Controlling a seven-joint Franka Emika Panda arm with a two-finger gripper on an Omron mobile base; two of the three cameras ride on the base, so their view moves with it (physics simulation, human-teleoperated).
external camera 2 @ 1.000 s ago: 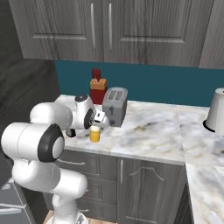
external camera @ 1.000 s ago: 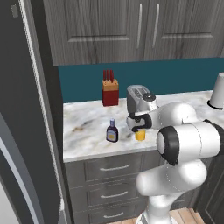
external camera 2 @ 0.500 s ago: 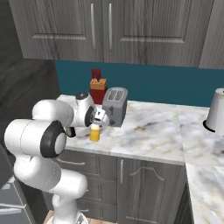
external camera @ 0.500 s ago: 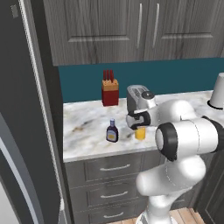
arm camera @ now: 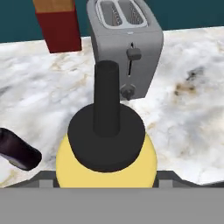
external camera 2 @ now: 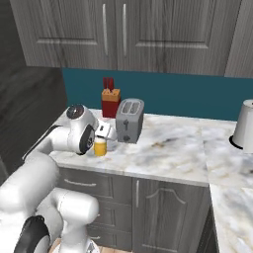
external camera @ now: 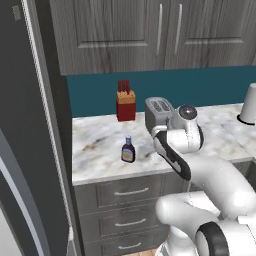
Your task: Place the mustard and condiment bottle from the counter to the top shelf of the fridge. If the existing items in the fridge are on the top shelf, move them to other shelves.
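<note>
Closing round the small bright yellow mustard squeeze bottle [arm camera: 106, 159] w/ its black nozzle cap, the two-finger gripper [external camera 2: 102, 140] looks part-shut on it, tho the fingertips are hidden so grip is my read only. Mustard is held just off the white-grey marbled counter [external camera: 100, 150], just beside the silver toaster [external camera 2: 129, 120]. Dark condiment bottle w/ yellow-orange label [external camera: 128, 150] sits untouched on counter. Nothing moved to the fridge yet; both bottles left. Label too small to read; no other writing.
</note>
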